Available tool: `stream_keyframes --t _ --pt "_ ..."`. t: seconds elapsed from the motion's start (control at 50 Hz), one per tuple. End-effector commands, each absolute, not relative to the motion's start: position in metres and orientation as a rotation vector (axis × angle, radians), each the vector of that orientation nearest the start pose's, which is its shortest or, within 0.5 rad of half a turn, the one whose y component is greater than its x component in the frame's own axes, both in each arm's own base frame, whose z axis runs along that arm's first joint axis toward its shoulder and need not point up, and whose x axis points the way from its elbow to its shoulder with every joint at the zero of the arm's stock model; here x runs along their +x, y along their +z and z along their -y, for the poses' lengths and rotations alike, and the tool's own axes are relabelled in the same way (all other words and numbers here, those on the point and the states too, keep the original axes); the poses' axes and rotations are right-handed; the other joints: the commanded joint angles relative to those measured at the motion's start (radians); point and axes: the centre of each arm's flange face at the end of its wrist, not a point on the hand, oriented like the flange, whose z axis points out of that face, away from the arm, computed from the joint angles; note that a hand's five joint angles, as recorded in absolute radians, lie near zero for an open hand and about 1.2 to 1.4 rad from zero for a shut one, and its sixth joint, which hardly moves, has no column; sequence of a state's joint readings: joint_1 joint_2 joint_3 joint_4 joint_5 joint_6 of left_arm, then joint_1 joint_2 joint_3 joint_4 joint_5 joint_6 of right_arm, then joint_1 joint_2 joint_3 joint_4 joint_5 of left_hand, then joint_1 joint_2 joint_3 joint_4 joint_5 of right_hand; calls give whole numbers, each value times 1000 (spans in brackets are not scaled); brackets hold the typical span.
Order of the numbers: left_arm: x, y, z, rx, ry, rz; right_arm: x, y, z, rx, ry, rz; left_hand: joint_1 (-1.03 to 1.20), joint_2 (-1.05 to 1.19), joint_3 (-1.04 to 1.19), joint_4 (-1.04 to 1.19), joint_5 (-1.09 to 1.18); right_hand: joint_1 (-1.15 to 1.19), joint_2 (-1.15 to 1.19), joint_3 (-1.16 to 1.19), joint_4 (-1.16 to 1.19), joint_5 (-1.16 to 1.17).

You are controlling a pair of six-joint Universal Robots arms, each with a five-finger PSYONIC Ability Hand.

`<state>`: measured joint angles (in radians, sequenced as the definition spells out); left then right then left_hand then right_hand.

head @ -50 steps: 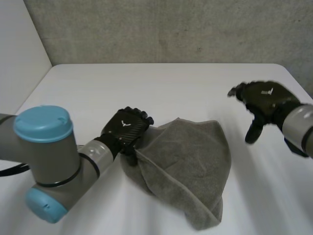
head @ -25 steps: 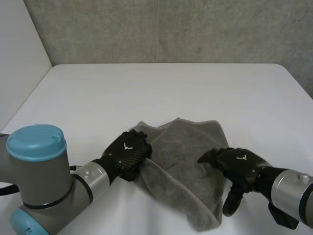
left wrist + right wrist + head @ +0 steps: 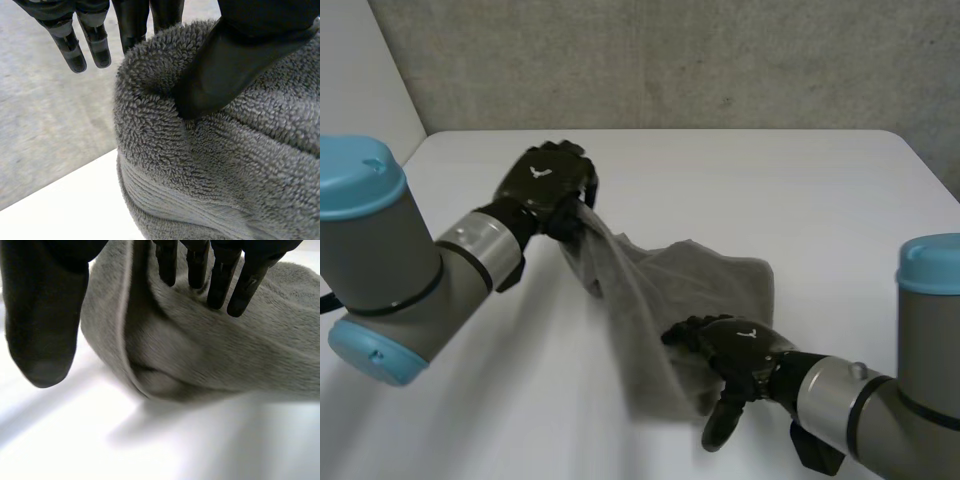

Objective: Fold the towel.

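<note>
Your left hand [image 3: 548, 185] holds one end of the crumpled grey terry towel [image 3: 660, 290] raised above the white table [image 3: 790, 190], toward its left edge. In the left wrist view its thumb [image 3: 220, 65] digs into the pile, so the cloth is pinched, likely to draw the towel out taut. The rest of the towel slopes down to the table's middle, toward the near edge. There your right hand [image 3: 735, 350] lies over the towel's near end. Its fingers [image 3: 218, 285] are fairly straight on top of the cloth and its thumb stands apart beside a fold, clamping nothing. I judge it is there to pin or take that end, so you can spread the towel before folding.
</note>
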<state>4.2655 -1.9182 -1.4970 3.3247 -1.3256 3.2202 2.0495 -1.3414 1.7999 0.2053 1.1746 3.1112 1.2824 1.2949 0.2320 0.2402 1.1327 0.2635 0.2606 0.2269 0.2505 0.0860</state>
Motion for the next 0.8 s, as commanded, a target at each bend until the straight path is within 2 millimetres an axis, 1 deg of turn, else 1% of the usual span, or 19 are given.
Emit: stream_keyframes --t 0.02,0.04,0.06,0.1,0.2,0.24,0.28,0.3,0.34,0.36,0.4,0.48,0.6,0.64,0.68,0.7,0.74,0.76,0.8 --pt "-277 228 287 834 -2300 -2540 277 160 163 -828 -1100 -2272 114 101 -57 -66 89 287 290 -52 -76 290" --pt "-274 227 288 823 -2290 -2545 278 158 167 -823 -1133 -2276 114 101 -57 -66 89 466 468 -52 -76 469" --pt "-274 227 288 823 -2290 -2545 278 158 167 -822 -1133 -2276 114 101 -57 -66 89 467 470 -52 -76 470" --pt "-272 225 287 813 -2276 -2556 278 159 172 -809 -1171 -2282 114 101 -57 -66 89 812 815 -52 -76 815" --pt "-264 225 286 778 -2259 -2581 279 164 176 -807 -1189 -2254 114 101 -57 -66 89 1087 1090 -52 -76 1090" --pt "-263 229 283 767 -2271 -2588 280 164 176 -815 -1188 -2246 114 101 -57 -66 89 1028 1031 -52 -76 1031" --pt "-263 235 279 747 -2300 -2599 283 167 177 -830 -1207 -2237 114 101 -57 -66 89 652 655 -52 -76 655" --pt "-263 235 278 747 -2300 -2599 283 167 177 -830 -1207 -2237 114 101 -57 -66 89 649 652 -52 -76 652" --pt "-263 235 274 747 -2296 -2614 285 171 180 -837 -1243 -2220 114 101 -57 -66 89 410 413 -52 -76 413" --pt "-263 235 274 747 -2296 -2614 285 171 180 -837 -1243 -2220 114 101 -57 -66 89 409 412 -52 -76 412" --pt "-262 233 268 755 -2281 -2624 286 170 184 -866 -1278 -2203 114 101 -57 -66 89 207 210 -52 -76 210" --pt "-261 226 262 767 -2247 -2652 288 163 187 -911 -1296 -2197 114 101 -57 -66 89 153 156 -52 -76 156" --pt "-260 216 255 772 -2201 -2687 293 136 199 -950 -1335 -2210 114 101 -57 -66 89 130 132 -52 -76 133" --pt "-259 215 255 769 -2194 -2692 293 132 202 -947 -1350 -2218 114 101 -57 -66 89 177 180 -52 -76 180" --pt "-257 215 254 762 -2189 -2694 295 129 204 -966 -1381 -2208 114 101 -57 -66 89 571 573 -52 -76 574" --pt "-257 215 254 762 -2189 -2694 295 129 204 -967 -1381 -2208 114 101 -57 -66 89 573 576 -52 -76 576" --pt "-255 221 252 758 -2215 -2675 298 128 205 -996 -1401 -2178 114 101 -57 -66 89 950 953 -52 -76 953" --pt "-255 221 252 758 -2216 -2675 298 128 205 -996 -1401 -2177 114 101 -57 -66 89 952 955 -52 -76 955" --pt "-254 225 250 749 -2233 -2664 301 130 209 -1027 -1428 -2149 114 101 -57 -66 89 1133 1136 -52 -76 1136"
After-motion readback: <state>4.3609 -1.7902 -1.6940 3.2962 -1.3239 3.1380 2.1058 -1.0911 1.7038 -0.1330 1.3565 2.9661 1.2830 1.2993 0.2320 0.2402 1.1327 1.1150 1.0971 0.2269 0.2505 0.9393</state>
